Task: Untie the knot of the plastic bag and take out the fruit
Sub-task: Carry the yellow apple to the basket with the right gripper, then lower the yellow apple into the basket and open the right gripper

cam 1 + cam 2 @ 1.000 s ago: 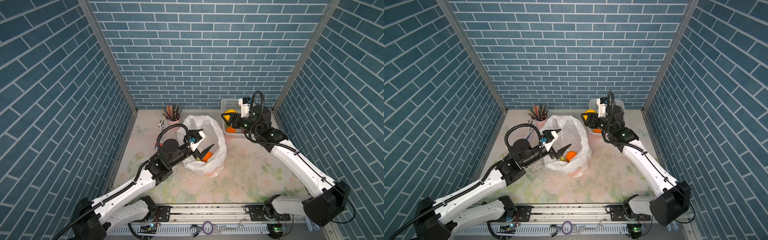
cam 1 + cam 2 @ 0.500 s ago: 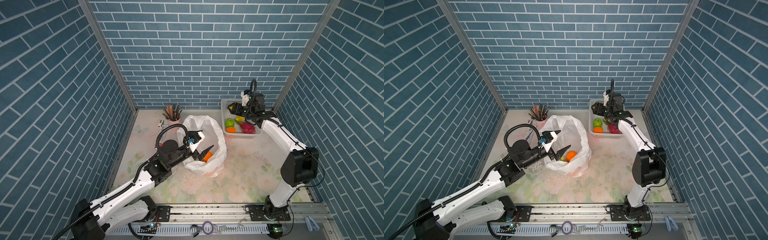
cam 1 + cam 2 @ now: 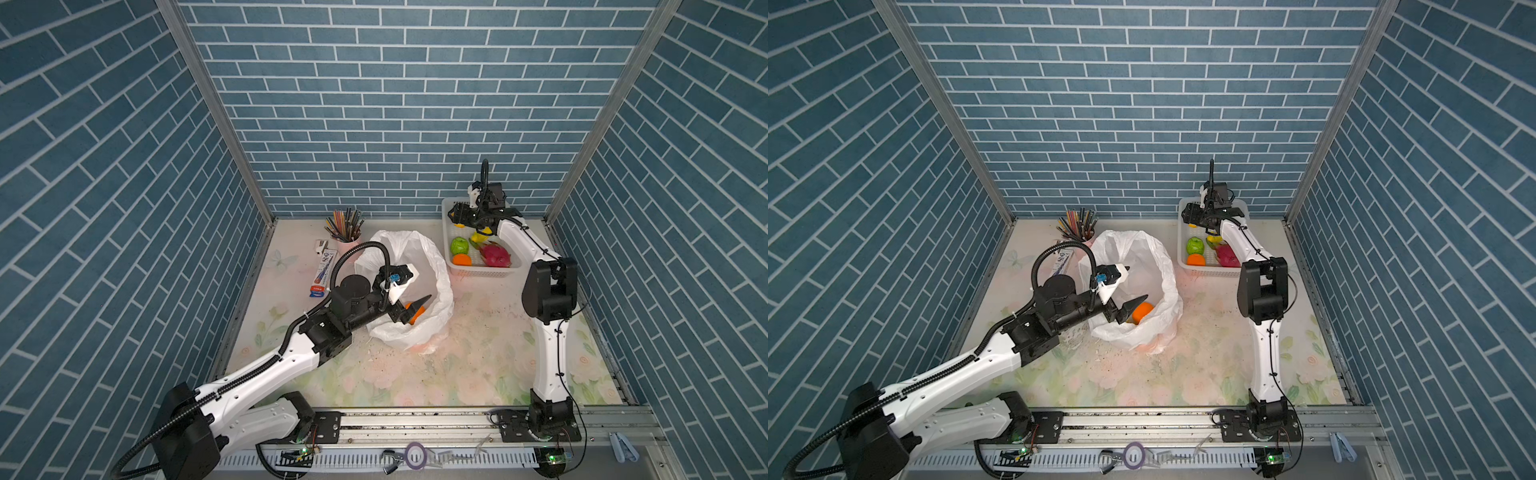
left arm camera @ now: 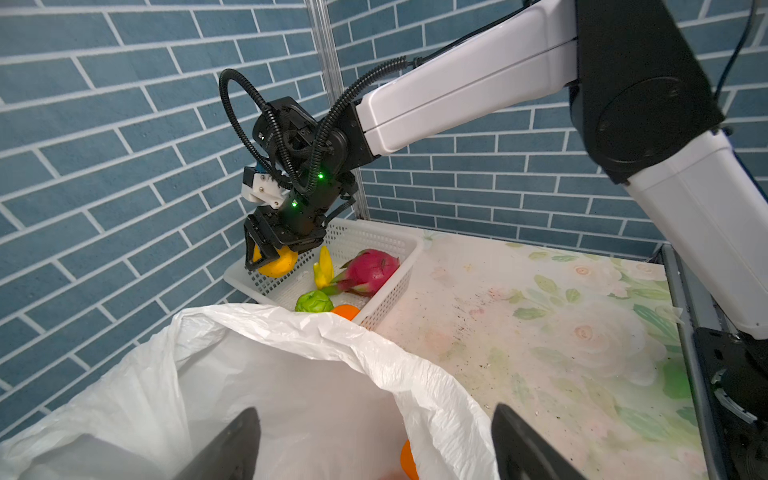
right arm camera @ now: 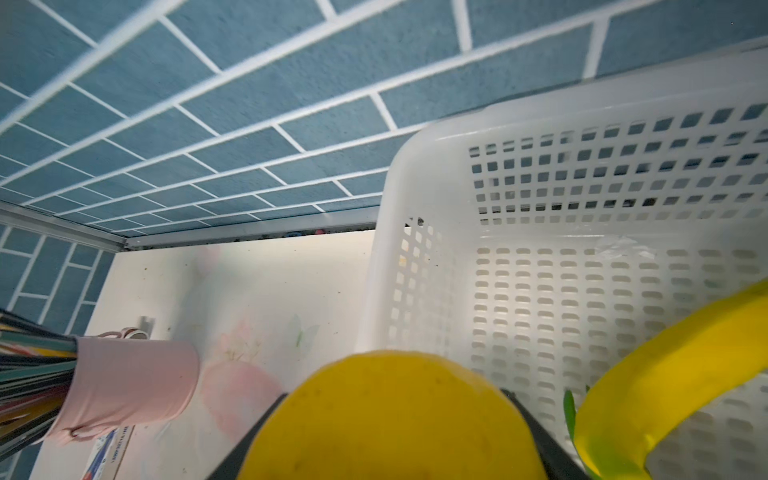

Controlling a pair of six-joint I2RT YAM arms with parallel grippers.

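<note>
Plastic bag (image 3: 436, 266) gapes; left end effector (image 3: 1138, 282) spread (empty); right end effector (image 4: 269, 258) clamps fruit (image 4: 284, 262) over basket (image 4: 376, 231) corner.

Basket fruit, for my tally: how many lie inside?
4: green fruit and orange nearest the plastic bag, banana and dragon fruit beside them. The right gripper holds a yellow fruit above; its arm may hide more.

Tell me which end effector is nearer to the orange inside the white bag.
Left. The left end effector hangs open at the bag mouth, beside the orange. The right end effector is at the basket, holding a yellow fruit.
</note>
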